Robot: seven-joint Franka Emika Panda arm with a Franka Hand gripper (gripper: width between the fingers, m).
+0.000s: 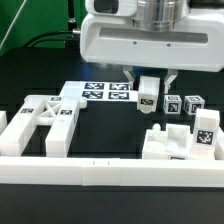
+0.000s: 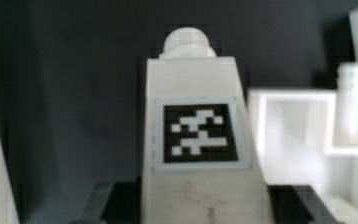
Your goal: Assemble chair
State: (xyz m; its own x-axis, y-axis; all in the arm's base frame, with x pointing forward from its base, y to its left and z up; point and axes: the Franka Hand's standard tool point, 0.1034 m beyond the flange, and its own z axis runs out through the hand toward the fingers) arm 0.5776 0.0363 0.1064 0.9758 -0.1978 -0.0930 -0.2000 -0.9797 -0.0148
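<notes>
Gripping a short white plastic post (image 1: 148,100) that bears a black-and-white square tag, the pincer (image 1: 149,88) hangs from the arm's white head in the upper middle of the exterior view, its jaws closed on the post's two sides. The post is held tipped over there, in front of the near edge of the thin flat white marker board (image 1: 105,92); whether its foot touches the dark counter (image 1: 110,130) I cannot tell. In the wrist view the same post (image 2: 197,130) fills the middle of the frame, tag facing the camera, with a rounded peg (image 2: 190,42) at the end away from the pincer, so its long axis runs across the pincer's downward reach. The coming move turns on the blocky white plastic seat block (image 1: 170,145), which lies toward the exterior view's lower right of the pincer, near but apart; a blurred white part (image 2: 309,120) beside the post in the wrist view is probably this block. Judging by that, the peg end needs carrying to the exterior view's right and down to meet it. The white cross-braced frame (image 1: 45,120) lies well apart at the exterior view's left, two small tagged cubes (image 1: 182,103) stand at the right of the pincer, and a long white border rail (image 1: 110,172) runs along the front.
</notes>
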